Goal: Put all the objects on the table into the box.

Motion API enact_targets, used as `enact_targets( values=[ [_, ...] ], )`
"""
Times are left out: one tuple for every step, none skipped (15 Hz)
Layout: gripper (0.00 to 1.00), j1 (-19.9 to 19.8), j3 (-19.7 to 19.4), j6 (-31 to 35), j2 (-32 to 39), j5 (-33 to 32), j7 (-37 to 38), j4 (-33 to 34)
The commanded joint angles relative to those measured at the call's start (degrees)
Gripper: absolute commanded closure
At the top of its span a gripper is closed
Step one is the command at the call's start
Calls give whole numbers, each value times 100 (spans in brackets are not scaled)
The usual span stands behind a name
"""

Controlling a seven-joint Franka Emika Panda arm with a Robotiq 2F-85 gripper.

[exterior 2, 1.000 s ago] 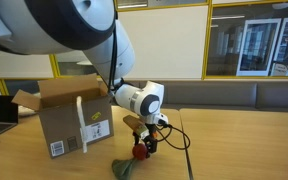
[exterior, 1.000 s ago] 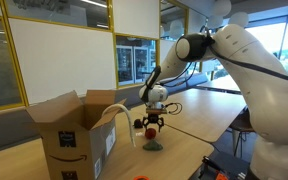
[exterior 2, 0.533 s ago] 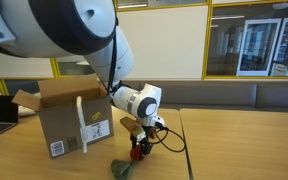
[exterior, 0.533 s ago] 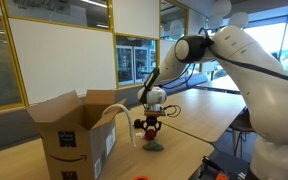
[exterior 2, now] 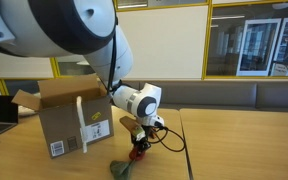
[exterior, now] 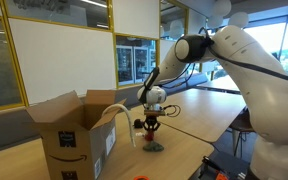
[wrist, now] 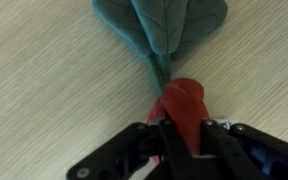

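On table (wrist: 34, 90) | pincer (wrist: 184, 132) pinches red item (wrist: 182, 100) | green leaf (wrist: 159, 25) points up-frame (wrist view)

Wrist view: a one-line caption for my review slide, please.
Gripper shut on the red item, green leaf-shaped piece just beyond it on the wood table.

daylight is flooding through the windows (exterior: 282, 42) in an exterior view, bleaching them out, while ceiling strips (exterior: 84, 5) are glowing overhead. the arm (exterior 2: 54, 30) is looming soft near the lens. the wrist view is running blurry: the red item (wrist: 182, 100) is smearing, the gripper (wrist: 181, 132) sitting in shadow.
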Motion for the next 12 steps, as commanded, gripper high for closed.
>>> enact_targets(
  values=[
    [88,50,71,205,-347,207,-141,-510],
    [88,79,97,292,-463,226,-170,-682],
    [87,98,115,353,-524,243,-186,-789],
    [87,119,140,419,-616,264,-209,-931],
    [87,149,161,488,-695,280,-209,-1056],
    [87,185,190,558,-799,296,-209,-1183],
    [87,231,212,648,-902,296,-205,-1317],
    [87,260,256,752,-1043,317,-244,-1480],
    [87,265,316,849,-1181,365,-310,-1635],
    [87,269,388,957,-1350,433,-384,-1791],
    [88,299,438,1038,-1514,474,-426,-1921],
    [88,358,483,1090,-1748,486,-466,-2083]
  ],
)
